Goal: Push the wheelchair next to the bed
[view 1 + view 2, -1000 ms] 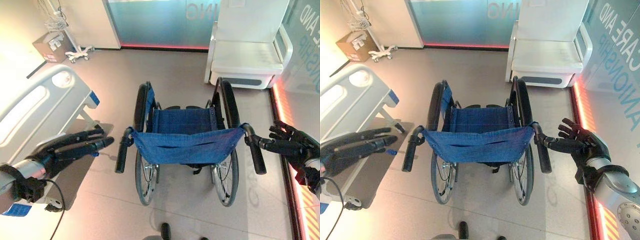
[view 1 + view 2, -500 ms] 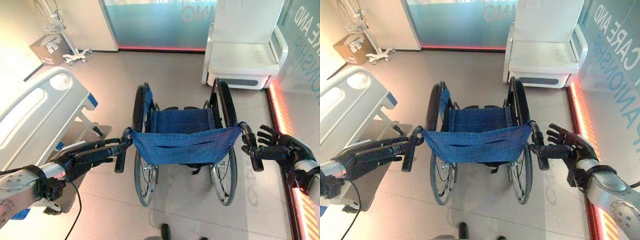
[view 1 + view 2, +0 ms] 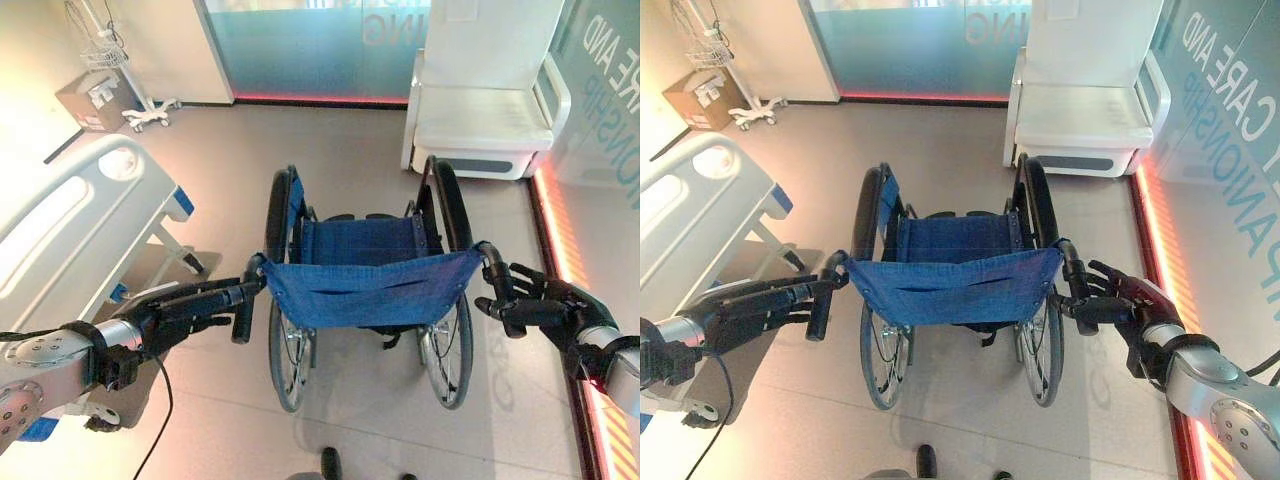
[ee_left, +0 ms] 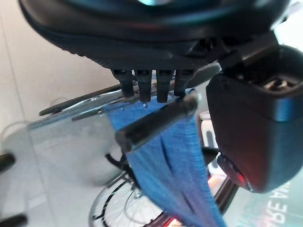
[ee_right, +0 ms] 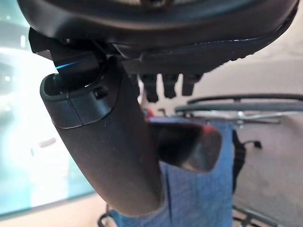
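Wheelchair [image 3: 365, 290] stands mid-floor, blue sling back twd robot, big wheels either side, front facing a white armchair [image 3: 487, 110] by the far wall. Hospital bed [image 3: 75, 215] off to robot's left, footboard end nearest, w/ open floor between it and the chair.

L hand [image 3: 190, 303] reaches in at left push handle [image 3: 243, 310]: fingers run straight out, tips at the grip. L wrist view: handle [image 4: 158, 119] lies just past the fingertips [image 4: 151, 90], thumb beside it, not wrapped round. Reads as relaxed/extended, no grasp.

R hand [image 3: 1120, 300] at right push handle [image 3: 1073, 285]: fingers loosely spread alongside the grip, palm twd it. R wrist view: thumb [image 5: 106, 137] in front of the grip end [image 5: 189, 146], fingers above it, no closure seen.

Cardboard box [image 3: 90, 100] and a wheeled stand base [image 3: 150, 105] far left by the wall.
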`<state>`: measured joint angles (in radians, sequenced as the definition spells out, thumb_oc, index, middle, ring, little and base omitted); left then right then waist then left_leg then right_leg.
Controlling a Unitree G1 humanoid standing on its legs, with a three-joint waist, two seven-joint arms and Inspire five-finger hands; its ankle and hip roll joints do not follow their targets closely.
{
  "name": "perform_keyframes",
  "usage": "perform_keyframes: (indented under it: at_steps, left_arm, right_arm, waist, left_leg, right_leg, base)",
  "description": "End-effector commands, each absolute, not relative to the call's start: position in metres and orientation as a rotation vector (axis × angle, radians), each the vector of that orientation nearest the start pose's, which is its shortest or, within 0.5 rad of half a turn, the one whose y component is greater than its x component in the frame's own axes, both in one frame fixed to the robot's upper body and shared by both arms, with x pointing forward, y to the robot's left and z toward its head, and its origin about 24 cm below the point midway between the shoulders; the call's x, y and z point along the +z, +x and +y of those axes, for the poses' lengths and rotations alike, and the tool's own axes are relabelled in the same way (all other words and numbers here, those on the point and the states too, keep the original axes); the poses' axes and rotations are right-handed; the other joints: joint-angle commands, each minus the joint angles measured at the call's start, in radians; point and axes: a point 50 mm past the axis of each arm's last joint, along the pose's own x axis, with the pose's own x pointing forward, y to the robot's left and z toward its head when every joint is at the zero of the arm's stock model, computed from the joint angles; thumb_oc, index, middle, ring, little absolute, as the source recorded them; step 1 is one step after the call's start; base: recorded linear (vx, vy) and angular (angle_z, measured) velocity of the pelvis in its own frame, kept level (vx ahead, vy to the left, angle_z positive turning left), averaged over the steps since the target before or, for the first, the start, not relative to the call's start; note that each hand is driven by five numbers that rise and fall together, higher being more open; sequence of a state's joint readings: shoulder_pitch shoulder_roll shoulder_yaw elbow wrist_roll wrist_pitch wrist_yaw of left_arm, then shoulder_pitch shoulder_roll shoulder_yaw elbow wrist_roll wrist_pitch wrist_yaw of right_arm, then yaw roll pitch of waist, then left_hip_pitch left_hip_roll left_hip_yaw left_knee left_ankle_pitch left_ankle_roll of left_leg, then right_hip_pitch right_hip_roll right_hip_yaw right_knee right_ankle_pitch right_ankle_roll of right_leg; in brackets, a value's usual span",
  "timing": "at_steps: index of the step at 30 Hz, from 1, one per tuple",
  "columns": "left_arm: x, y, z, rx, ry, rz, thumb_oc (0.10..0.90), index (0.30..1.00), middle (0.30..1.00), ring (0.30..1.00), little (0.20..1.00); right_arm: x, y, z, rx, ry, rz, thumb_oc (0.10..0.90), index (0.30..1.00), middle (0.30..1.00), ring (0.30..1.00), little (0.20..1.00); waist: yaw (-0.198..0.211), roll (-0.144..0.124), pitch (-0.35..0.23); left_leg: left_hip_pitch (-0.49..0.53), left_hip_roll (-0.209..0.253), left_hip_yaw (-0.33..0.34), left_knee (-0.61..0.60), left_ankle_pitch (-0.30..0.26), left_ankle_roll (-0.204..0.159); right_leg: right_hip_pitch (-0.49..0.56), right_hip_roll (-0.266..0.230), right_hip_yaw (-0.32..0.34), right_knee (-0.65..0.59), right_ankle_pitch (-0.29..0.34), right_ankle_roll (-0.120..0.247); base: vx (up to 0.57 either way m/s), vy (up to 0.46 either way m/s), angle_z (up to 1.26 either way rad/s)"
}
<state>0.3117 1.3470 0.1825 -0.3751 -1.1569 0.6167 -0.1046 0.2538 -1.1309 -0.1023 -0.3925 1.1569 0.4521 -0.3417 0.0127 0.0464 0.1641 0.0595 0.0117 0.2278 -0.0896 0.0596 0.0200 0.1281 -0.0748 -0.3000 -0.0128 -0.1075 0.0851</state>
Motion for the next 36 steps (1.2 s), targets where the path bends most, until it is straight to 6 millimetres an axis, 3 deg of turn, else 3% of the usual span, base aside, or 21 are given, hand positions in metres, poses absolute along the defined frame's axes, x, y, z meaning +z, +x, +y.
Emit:
perform_keyframes:
  at_steps: [1,14,20,21,22,23,30,32,33,36]
  left_arm:
    - [0.166,0.214,0.267,-0.38,0.192,0.528,0.8,0.9,0.9,0.9,0.9]
    - [0.163,0.228,0.262,-0.381,0.191,0.566,0.8,0.9,0.9,0.9,0.9]
    - [0.172,0.241,0.265,-0.302,0.187,0.505,0.8,0.9,0.9,0.9,0.9]
    - [0.174,0.244,0.267,-0.289,0.183,0.492,0.8,0.9,0.9,0.9,0.9]
    - [0.175,0.247,0.269,-0.269,0.179,0.469,0.8,0.9,0.9,0.9,0.9]
    - [0.176,0.247,0.269,-0.265,0.178,0.464,0.8,0.9,0.9,0.9,0.9]
    - [0.179,0.254,0.267,-0.244,0.118,0.406,0.8,0.9,0.9,0.9,0.9]
    - [0.178,0.255,0.264,-0.25,0.095,0.399,0.547,0.521,0.521,0.521,0.521]
    - [0.177,0.256,0.262,-0.249,0.088,0.393,0.4,0.3,0.3,0.3,0.3]
    - [0.177,0.257,0.26,-0.25,0.08,0.366,0.4,0.3,0.3,0.3,0.3]
  right_arm:
    - [0.168,0.233,-0.278,-0.07,-0.191,0.248,0.8,0.9,0.9,0.9,0.9]
    - [0.158,0.249,-0.281,-0.068,-0.241,0.336,0.8,0.9,0.9,0.9,0.9]
    - [0.152,0.26,-0.289,-0.091,-0.266,0.382,0.8,0.9,0.9,0.9,0.9]
    - [0.153,0.262,-0.289,-0.091,-0.272,0.389,0.729,0.794,0.794,0.794,0.794]
    - [0.152,0.263,-0.291,-0.091,-0.282,0.402,0.729,0.794,0.794,0.794,0.794]
    - [0.152,0.263,-0.291,-0.089,-0.284,0.406,0.4,0.3,0.3,0.3,0.3]
    - [0.146,0.267,-0.29,-0.065,-0.294,0.43,0.4,0.3,0.3,0.3,0.3]
    - [0.145,0.269,-0.288,-0.058,-0.301,0.432,0.4,0.3,0.3,0.3,0.3]
    - [0.145,0.27,-0.286,-0.054,-0.304,0.433,0.4,0.3,0.3,0.3,0.3]
    - [0.144,0.27,-0.284,-0.048,-0.311,0.438,0.4,0.3,0.3,0.3,0.3]
  waist:
    - [-0.034,-0.006,-0.008]
    - [-0.025,-0.002,-0.002]
    - [-0.019,-0.003,0.004]
    - [-0.018,-0.003,0.008]
    - [-0.016,-0.004,0.015]
    - [-0.016,-0.004,0.017]
    - [-0.013,-0.008,0.036]
    - [-0.011,-0.01,0.037]
    - [-0.011,-0.011,0.037]
    - [-0.01,-0.013,0.037]
  left_leg:
    - [0.035,0.071,0.052,0.002,-0.056,-0.095]
    - [0.041,0.066,0.044,0.002,-0.054,-0.094]
    - [0.033,0.063,0.033,0.002,-0.052,-0.093]
    - [0.03,0.062,0.03,0.002,-0.051,-0.093]
    - [0.025,0.062,0.024,0.002,-0.05,-0.093]
    - [0.024,0.062,0.023,0.002,-0.049,-0.093]
    - [0.013,0.057,0.0,0.002,-0.046,-0.09]
    - [0.013,0.056,-0.002,0.002,-0.046,-0.09]
    - [0.013,0.057,-0.002,0.002,-0.046,-0.091]
    - [0.012,0.057,-0.002,0.002,-0.044,-0.092]
  right_leg:
    - [-0.038,-0.039,0.003,-0.074,0.124,0.068]
    - [-0.028,-0.041,0.002,-0.074,0.126,0.068]
    - [-0.031,-0.042,0.004,-0.074,0.126,0.066]
    - [-0.033,-0.042,0.006,-0.074,0.127,0.066]
    - [-0.037,-0.042,0.009,-0.074,0.127,0.064]
    - [-0.038,-0.042,0.009,-0.074,0.127,0.064]
    - [-0.043,-0.04,0.017,-0.074,0.129,0.058]
    - [-0.044,-0.039,0.016,-0.074,0.13,0.057]
    - [-0.044,-0.039,0.014,-0.074,0.13,0.057]
    - [-0.044,-0.038,0.014,-0.074,0.129,0.055]
  base:
    - [0.04,0.002,-0.04]
    - [0.05,0.001,-0.02]
    - [0.05,-0.004,0.0]
    - [0.0,0.0,0.0]
    - [0.0,0.0,0.0]
    - [0.0,0.0,0.0]
    - [0.01,-0.004,-0.02]
    - [0.0,0.0,0.0]
    - [0.0,0.0,0.0]
    - [0.0,0.0,0.0]
